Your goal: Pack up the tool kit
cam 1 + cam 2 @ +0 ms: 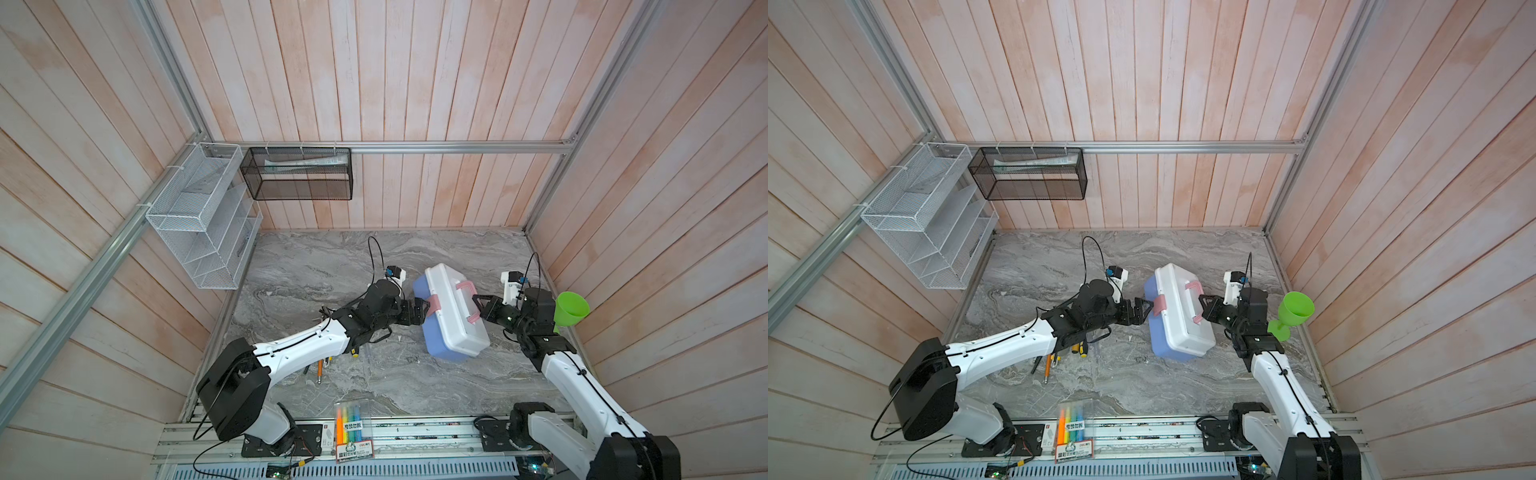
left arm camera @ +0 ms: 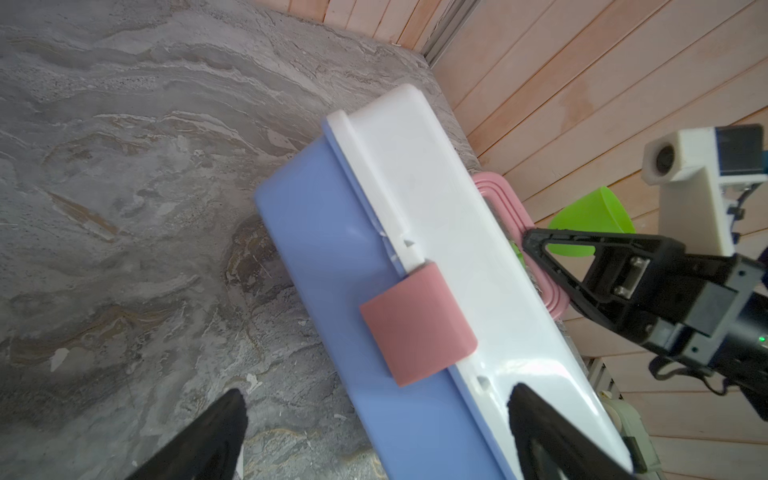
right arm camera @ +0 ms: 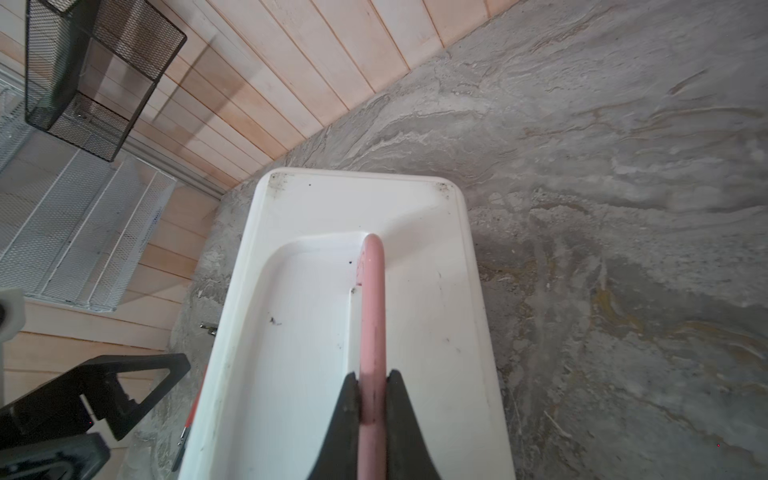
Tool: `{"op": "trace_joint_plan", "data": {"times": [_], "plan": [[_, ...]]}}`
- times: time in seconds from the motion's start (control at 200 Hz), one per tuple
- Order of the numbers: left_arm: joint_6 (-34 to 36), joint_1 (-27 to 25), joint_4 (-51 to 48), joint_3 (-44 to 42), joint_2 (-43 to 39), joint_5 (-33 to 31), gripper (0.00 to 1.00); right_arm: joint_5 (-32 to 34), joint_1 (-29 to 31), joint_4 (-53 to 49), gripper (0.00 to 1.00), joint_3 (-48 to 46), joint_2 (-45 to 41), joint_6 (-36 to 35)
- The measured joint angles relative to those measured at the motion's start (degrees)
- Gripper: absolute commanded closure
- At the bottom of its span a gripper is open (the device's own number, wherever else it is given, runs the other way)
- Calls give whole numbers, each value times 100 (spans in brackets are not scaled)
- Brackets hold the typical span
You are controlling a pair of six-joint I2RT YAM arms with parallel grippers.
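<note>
The case sits lid-down, right hand clamped on its pink handle, left hand spread wide at the latch, screwdrivers unpacked on the near-left tabletop.

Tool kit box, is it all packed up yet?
Not yet. Done: nothing seen; the screwdrivers lie out on the table while the white lid is down. In hand: the right gripper pinches the pink handle, and the open left gripper faces the pink latch. Left: open the case, load them, close it.
</note>
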Motion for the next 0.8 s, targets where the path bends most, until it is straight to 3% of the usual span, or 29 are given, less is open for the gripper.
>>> {"op": "trace_joint_plan", "data": {"times": [0.205, 0.41, 0.8], "plan": [[63, 0, -44, 273, 140, 140, 0, 669, -39, -809, 100, -129, -44, -131], [103, 0, -129, 693, 280, 289, 0, 695, 17, -973, 100, -129, -31, -118], [-160, 0, -1580, 2120, 691, 227, 0, 516, 1054, -721, 100, 175, 538, -201]]}}
